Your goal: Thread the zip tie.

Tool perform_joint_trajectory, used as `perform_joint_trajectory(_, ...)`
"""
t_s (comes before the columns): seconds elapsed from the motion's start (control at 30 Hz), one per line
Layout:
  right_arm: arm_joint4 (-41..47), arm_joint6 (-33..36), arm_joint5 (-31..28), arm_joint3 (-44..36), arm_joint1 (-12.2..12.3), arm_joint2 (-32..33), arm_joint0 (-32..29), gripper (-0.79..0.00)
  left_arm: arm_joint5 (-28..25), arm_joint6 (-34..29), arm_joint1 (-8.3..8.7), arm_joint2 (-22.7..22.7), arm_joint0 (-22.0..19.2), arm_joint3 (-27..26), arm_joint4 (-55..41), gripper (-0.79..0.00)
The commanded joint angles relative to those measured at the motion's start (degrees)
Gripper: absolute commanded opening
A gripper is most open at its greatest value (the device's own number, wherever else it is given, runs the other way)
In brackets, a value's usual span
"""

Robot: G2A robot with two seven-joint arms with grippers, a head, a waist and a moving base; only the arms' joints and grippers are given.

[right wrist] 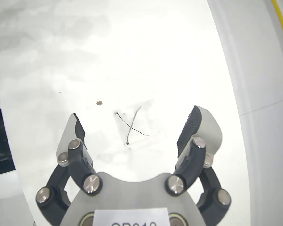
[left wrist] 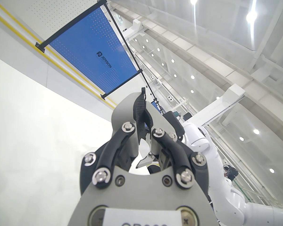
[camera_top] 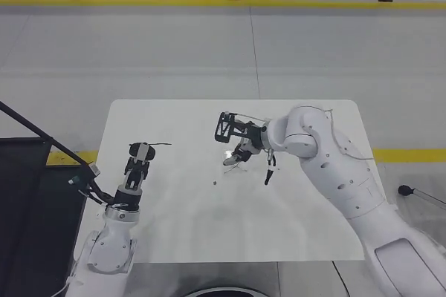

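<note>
Left gripper [left wrist: 141, 104]: clamped thin black plastic zip tie [camera_top: 160, 145], tip pointing sideways, likely presenting it for threading.
Right gripper [right wrist: 135, 112]: hung open over two crossed black ties [right wrist: 132, 128].

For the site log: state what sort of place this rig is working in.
Most likely a factory hall or industrial test floor: yellow line markings on a grey floor, a high ceiling with rows of lamps, and a blue perforated panel in a black frame near the white table.
</note>
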Motion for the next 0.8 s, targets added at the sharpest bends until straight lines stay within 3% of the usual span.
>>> perform_joint_trajectory(0.0,0.03,0.14,0.15,-0.04,0.0,-0.01,0.01,0.0,0.0,0.0,0.0,0.0,0.0,0.0,0.0,-0.785)
perform_joint_trajectory(0.27,-0.79,-0.74,-0.26,-0.31,-0.01,-0.58,-0.7,0.0,0.0,0.0,0.0,0.0,0.0,0.0,0.0,-0.785)
perform_joint_trajectory(0.3,-1.43,-0.31,-0.01,0.08,-0.12,-1.1,-0.53,-0.135,0.0,0.0,0.0,0.0,0.0,0.0,0.0,-0.785)
perform_joint_trajectory(0.33,-1.95,0.07,0.18,0.33,-0.33,-1.8,-0.14,-0.329,0.0,0.0,0.0,0.0,0.0,0.0,0.0,-0.785)
perform_joint_trajectory(0.5,-4.41,-0.76,-2.4,4.41,-1.84,-5.71,3.09,-0.505,0.0,0.0,0.0,0.0,0.0,0.0,0.0,-0.785)
perform_joint_trajectory(0.63,-6.56,0.43,-4.13,7.79,-3.75,-10.08,6.14,-0.456,0.0,0.0,0.0,0.0,0.0,0.0,0.0,-0.785)
perform_joint_trajectory(0.77,-7.74,0.62,-5.45,10.98,-5.65,-13.54,8.35,-0.486,0.0,0.0,0.0,0.0,0.0,0.0,0.0,-0.785)
